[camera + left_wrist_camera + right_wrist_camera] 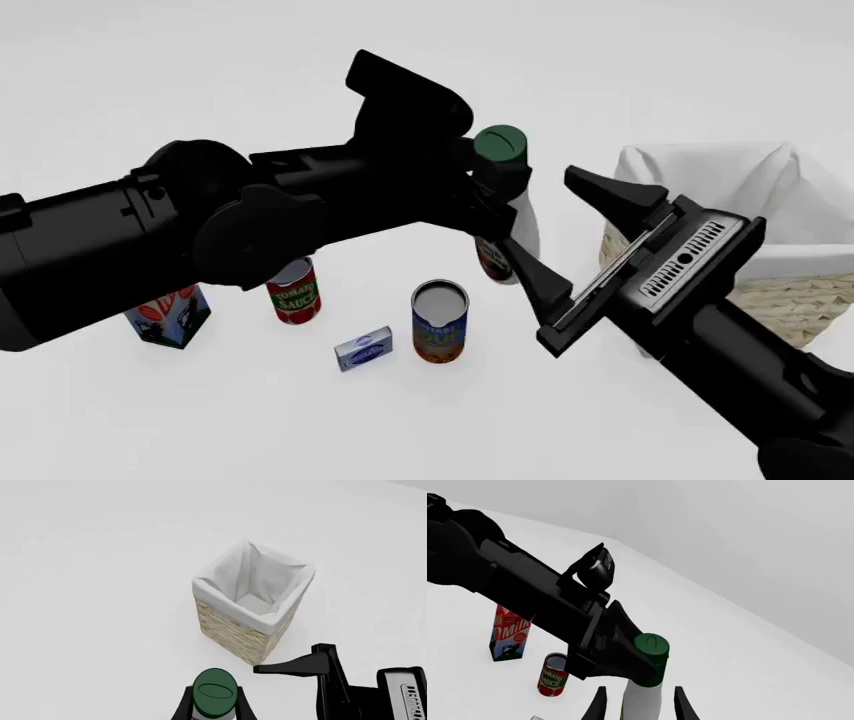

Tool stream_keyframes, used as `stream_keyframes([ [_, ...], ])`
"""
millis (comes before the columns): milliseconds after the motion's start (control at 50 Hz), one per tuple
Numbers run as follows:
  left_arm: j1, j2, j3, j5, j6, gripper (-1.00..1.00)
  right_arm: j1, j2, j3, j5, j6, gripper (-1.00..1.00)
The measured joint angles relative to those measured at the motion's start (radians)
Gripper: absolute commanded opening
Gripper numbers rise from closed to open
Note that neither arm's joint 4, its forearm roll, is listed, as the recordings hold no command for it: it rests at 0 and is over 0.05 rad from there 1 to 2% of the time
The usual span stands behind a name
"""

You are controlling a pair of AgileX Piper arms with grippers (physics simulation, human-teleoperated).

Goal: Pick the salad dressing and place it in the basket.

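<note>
Two arms meet: left gripper (497, 205) clamps salad dressing (506, 150) beside basket (787, 290).

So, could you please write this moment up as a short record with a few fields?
salad dressing: white bottle with green cap, held off the table near its neck
left gripper: shut on the bottle
right gripper: jaws spread wide, holding nothing
basket: on the right, white lining, nothing seen inside from the left wrist view
table items: milk carton, tomato sauce can, second can, small box
</note>
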Motion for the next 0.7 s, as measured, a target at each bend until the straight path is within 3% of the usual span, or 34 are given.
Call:
stream_keyframes([
  [700, -0.030, -0.045, 0.013, 0.013, -0.009, -1.00, 0.009, 0.085, -0.023, -0.047, 0.025, 1.00],
])
